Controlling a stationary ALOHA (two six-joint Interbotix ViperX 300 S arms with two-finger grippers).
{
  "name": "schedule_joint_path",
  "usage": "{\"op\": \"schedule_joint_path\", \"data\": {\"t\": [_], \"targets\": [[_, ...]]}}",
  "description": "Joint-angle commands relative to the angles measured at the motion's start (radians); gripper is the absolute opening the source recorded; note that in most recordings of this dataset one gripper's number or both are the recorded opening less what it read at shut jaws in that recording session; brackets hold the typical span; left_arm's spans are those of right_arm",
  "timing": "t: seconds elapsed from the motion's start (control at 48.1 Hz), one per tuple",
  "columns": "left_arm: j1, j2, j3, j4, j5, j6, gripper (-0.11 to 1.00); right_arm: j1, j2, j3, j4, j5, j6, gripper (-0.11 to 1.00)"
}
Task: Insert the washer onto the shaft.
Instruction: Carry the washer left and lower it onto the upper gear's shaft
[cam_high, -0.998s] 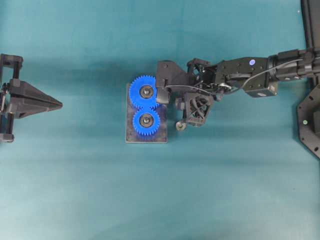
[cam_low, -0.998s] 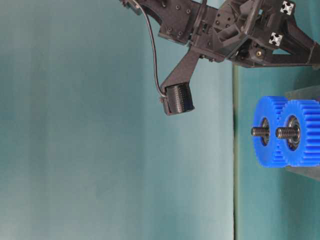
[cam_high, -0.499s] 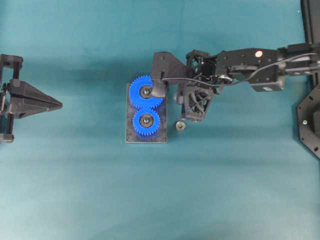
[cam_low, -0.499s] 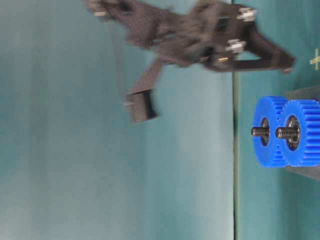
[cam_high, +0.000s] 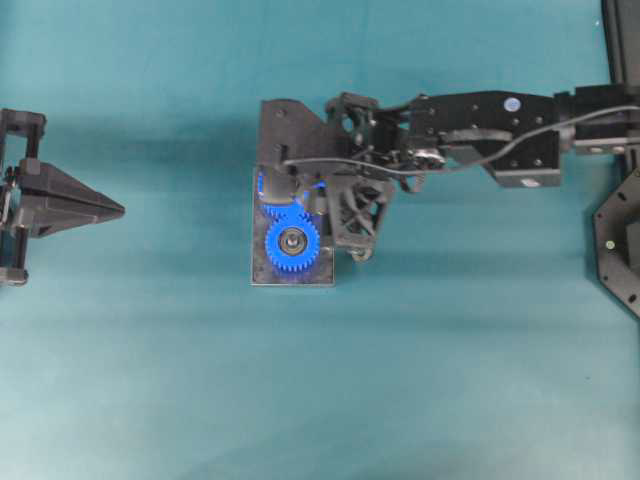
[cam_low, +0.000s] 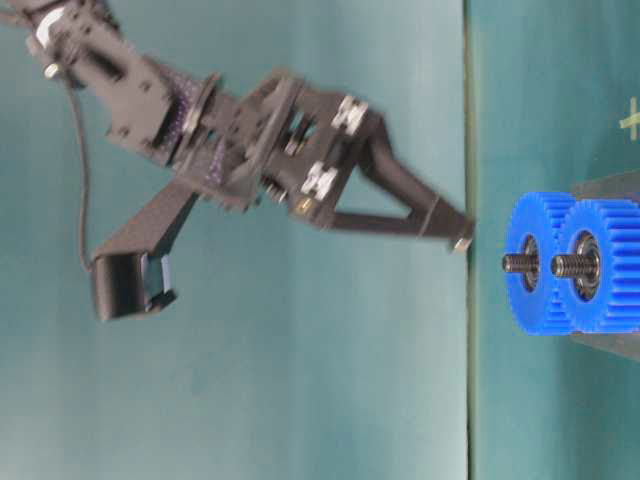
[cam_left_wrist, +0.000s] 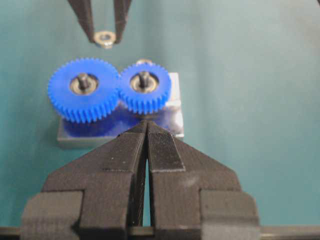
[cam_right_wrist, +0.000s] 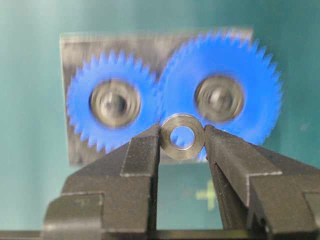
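Open teal worktop (cam_high: 180, 360) all around the grey base plate (cam_high: 262, 275) — nothing lying between the left hand (cam_high: 118, 209) and the plate's near edge. Above the plate, two blue gears (cam_left_wrist: 84, 96) meshed side by side, a threaded shaft (cam_low: 517, 263) standing up from each, clear air over both shaft tips in the table-level view. Overhead, right hand (cam_right_wrist: 182, 137) with the washer (cam_right_wrist: 182, 136) between its fingers hanging over the far gear — that approach blocked from above, the near gear (cam_high: 292, 241) still uncovered.

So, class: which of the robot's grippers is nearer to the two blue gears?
The right. The right gripper, holding the washer, hovers just above the blue gears. The left gripper sits shut, far off toward the table's left edge.
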Motion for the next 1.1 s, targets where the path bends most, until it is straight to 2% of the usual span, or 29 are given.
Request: {"op": "schedule_joint_path", "data": {"t": [0.0, 0.541, 1.081], "targets": [[0.002, 0.005, -0.009, 0.002, -0.005, -0.002, 0.01, -0.008, 0.0, -0.032, -0.005, 0.002, 0.005, 0.34], [0.002, -0.015, 0.002, 0.002, -0.006, -0.002, 0.01, -0.051, 0.071, -0.092, -0.005, 0.051, -0.014, 0.34], [0.002, -0.028, 0.002, 0.003, -0.005, -0.002, 0.01, -0.054, 0.109, -0.121, -0.005, 0.058, -0.021, 0.34]]}}
